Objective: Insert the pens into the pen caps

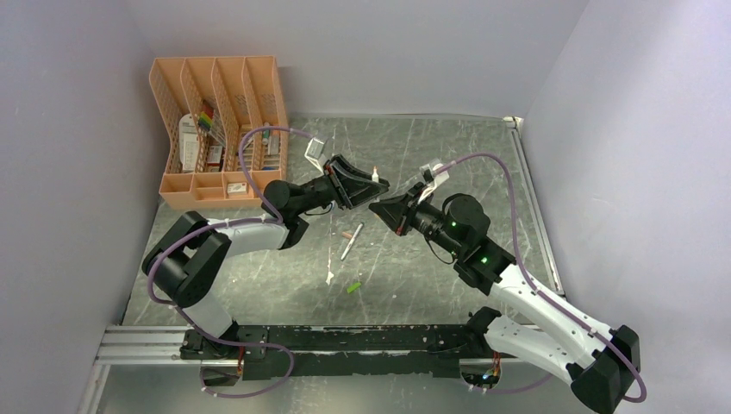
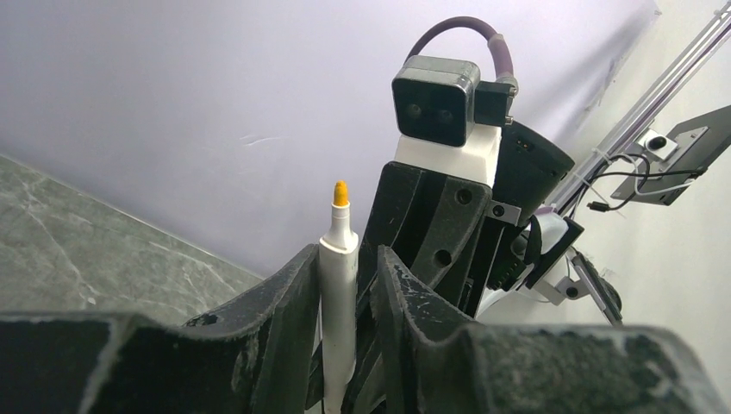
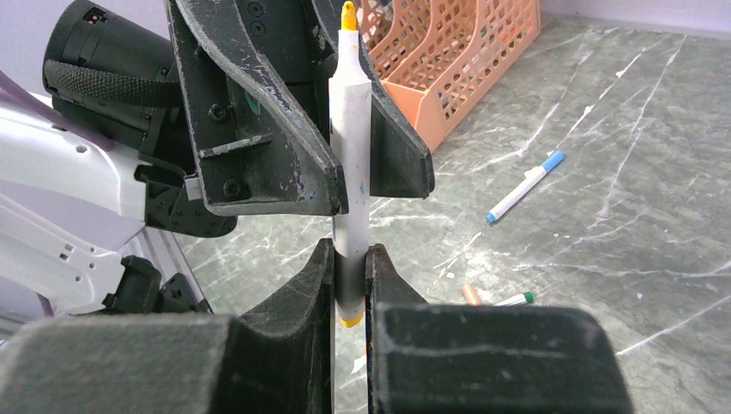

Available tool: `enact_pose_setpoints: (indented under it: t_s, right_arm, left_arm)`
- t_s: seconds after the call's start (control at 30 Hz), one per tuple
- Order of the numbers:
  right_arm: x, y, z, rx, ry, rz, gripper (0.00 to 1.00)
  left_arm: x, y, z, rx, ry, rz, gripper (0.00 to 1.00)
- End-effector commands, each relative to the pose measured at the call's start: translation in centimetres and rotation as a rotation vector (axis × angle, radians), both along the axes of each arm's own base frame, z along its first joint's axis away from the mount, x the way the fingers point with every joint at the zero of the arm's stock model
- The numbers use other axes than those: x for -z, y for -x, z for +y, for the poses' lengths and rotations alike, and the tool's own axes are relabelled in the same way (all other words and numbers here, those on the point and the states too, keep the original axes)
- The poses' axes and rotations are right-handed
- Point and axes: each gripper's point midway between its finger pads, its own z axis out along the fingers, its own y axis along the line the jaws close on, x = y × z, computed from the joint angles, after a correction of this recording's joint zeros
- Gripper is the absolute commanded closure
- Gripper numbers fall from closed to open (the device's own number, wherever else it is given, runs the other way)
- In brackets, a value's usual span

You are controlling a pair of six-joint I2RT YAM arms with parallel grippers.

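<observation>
I have the orange-tipped pen [image 3: 352, 155] lifted well clear of the worktop [image 1: 448, 155], upright between both arms. I read this as a regrasp in the air, so that one arm ends up with the barrel and the writing tip stays bare for capping. The right end effector [image 3: 349, 254] is pinched tight on the lower part of the barrel. A yellow-orange bit pokes out just below its fingers, and I cannot tell whether that is the pen's tail plug or something else. The left end effector [image 2: 345, 259] sits higher on the same barrel with its jaws slightly parted. In its wrist view the pen leans on one finger with a dark gap on the other side, so I judge it is only flanking the pen and the right arm carries the weight. The orange tip stands above the left fingertips, free of both arms. An orange-pink cap [image 3: 470, 293] lies down on the worktop beside a green-tipped pen [image 3: 509, 300], well apart from the raised tip. The blue-ended pen [image 3: 524, 187] lies farther off, and the green cap [image 1: 353, 286] rests by itself nearer the bases.
</observation>
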Motion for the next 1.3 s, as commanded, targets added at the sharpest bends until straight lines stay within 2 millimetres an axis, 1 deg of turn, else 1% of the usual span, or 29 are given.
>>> enact_pose_setpoints:
  t_s: [0.0, 0.2, 0.3, 0.37, 0.47, 0.5, 0.53, 0.63, 0.67, 0.7, 0.77, 0.83, 0.87, 0.93, 1.0, 1.03, 1.1, 1.13, 1.2, 1.23, 1.27]
  right_arm:
    - [-2.0, -0.2, -0.2, 0.013, -0.029, -0.048, 1.0]
    - [-2.4, -0.1, 0.0, 0.005, -0.041, -0.059, 1.0]
    - [-2.6, 0.0, 0.1, -0.005, -0.041, -0.059, 1.0]
    - [-2.7, 0.1, 0.0, -0.007, -0.041, -0.062, 1.0]
    - [-2.4, 0.1, 0.1, -0.009, -0.031, -0.059, 1.0]
    - [-2.3, 0.1, 0.1, -0.011, -0.028, -0.056, 1.0]
    - [-2.1, 0.2, 0.1, -0.015, -0.026, -0.054, 1.0]
    - [-1.6, 0.3, 0.2, -0.026, -0.018, -0.045, 1.0]
    - [-1.4, 0.3, 0.2, -0.029, -0.01, -0.044, 0.92]
    - [-1.1, 0.4, 0.2, -0.029, -0.003, -0.041, 0.8]
    - [-0.4, 0.4, 0.0, -0.021, 0.017, -0.027, 0.59]
    - [1.0, -0.2, -0.7, 0.026, 0.054, -0.005, 0.49]
    - [1.8, -0.6, -1.2, 0.063, 0.078, 0.015, 0.47]
    - [4.0, -1.6, -2.2, 0.14, 0.139, 0.061, 0.47]
    - [6.1, -2.5, -2.8, 0.191, 0.202, 0.108, 0.47]
    - [6.8, -2.8, -2.8, 0.199, 0.22, 0.124, 0.47]
    - [7.3, -3.2, -2.2, 0.198, 0.222, 0.151, 0.5]
    - [7.2, -3.5, -1.8, 0.194, 0.217, 0.156, 0.53]
    - [7.1, -4.6, -1.0, 0.204, 0.225, 0.167, 0.61]
    - [7.7, -5.3, -0.4, 0.203, 0.254, 0.187, 0.67]
    - [9.2, -6.2, 0.4, 0.198, 0.306, 0.227, 0.74]
  left_arm:
    - [-1.1, 1.0, 0.5, 0.015, 0.033, -0.062, 0.6]
    - [0.3, 1.1, 0.7, 0.0, 0.007, -0.04, 0.64]
    - [0.3, 1.1, 0.6, -0.003, 0.003, -0.042, 0.68]
    - [0.2, 1.1, 0.5, 0.0, 0.006, -0.042, 0.72]
    - [0.1, 0.9, 0.5, -0.005, 0.015, -0.036, 0.83]
    - [0.0, 0.9, 0.5, -0.005, 0.018, -0.037, 0.89]
    - [0.0, 0.8, 0.5, -0.007, 0.02, -0.035, 0.93]
    - [-0.3, 0.6, 0.7, -0.023, 0.033, -0.032, 0.93]
    - [-0.5, 0.4, 0.9, -0.033, 0.038, -0.03, 0.93]
    - [-0.6, 0.2, 1.1, -0.039, 0.042, -0.031, 0.93]
    - [-0.6, -0.5, 2.0, -0.058, 0.046, -0.029, 0.93]
    - [-0.4, -1.7, 3.6, -0.089, 0.041, -0.019, 0.93]
    - [-0.2, -2.5, 4.5, -0.113, 0.031, -0.016, 0.93]
    - [0.2, -3.8, 6.2, -0.16, -0.015, -0.027, 0.93]
    - [0.8, -5.1, 7.5, -0.219, -0.089, -0.034, 0.93]
    - [1.0, -5.7, 8.1, -0.245, -0.13, -0.035, 0.93]
    - [1.2, -6.4, 8.9, -0.304, -0.221, -0.08, 0.93]
    - [1.3, -6.8, 9.2, -0.334, -0.264, -0.087, 0.93]
    - [1.0, -7.2, 10.0, -0.402, -0.353, -0.106, 0.93]
    - [1.0, -7.7, 10.5, -0.442, -0.391, -0.105, 0.93]
    - [1.6, -7.9, 11.0, -0.468, -0.446, -0.076, 0.93]
